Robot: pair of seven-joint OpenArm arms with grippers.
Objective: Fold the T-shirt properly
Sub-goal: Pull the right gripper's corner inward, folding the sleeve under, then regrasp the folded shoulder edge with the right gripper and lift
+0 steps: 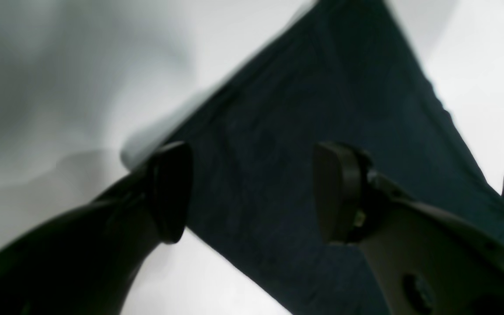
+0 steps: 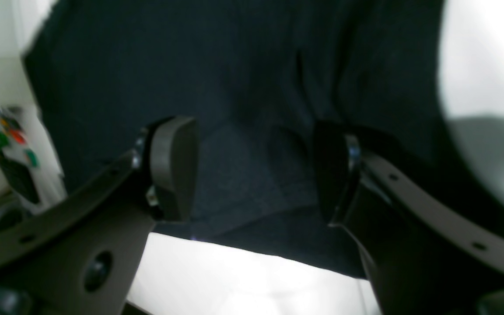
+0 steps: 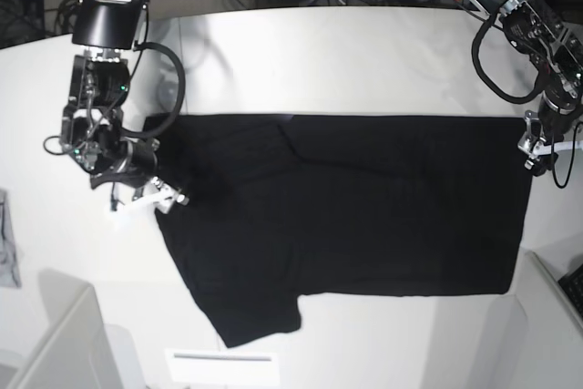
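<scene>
A white tabletop [image 3: 364,52] fills the base view, with cables and dark equipment along its far edge and a pale raised panel at the near left corner. A small grey cloth scrap [image 3: 7,243] lies at the table's left border, well apart from everything else.

The large black short-sleeved cloth T-shirt [image 3: 364,216] lies spread flat across the middle of the table, plain side up, one sleeve pointing toward the near edge.

At the left of the base view, the right gripper [image 3: 168,196] hangs over the shirt's left edge. Its wrist camera shows the jaws standing wide apart, with nothing pinched between them [image 2: 254,170]. Dark cloth [image 2: 243,87] fills the gap between the pads and stretches away beyond them; the cloth's edge runs just under the jaws, with bare white table on the near side. The picture is blurred, so I cannot tell whether the pads touch the fabric.

At the right of the base view, the left gripper [image 3: 539,148] sits at the shirt's far right corner. Its jaws are also spread wide and empty [image 1: 252,192]. The shirt [image 1: 322,131] lies between and beyond the pads as a dark wedge, white table on either side.
</scene>
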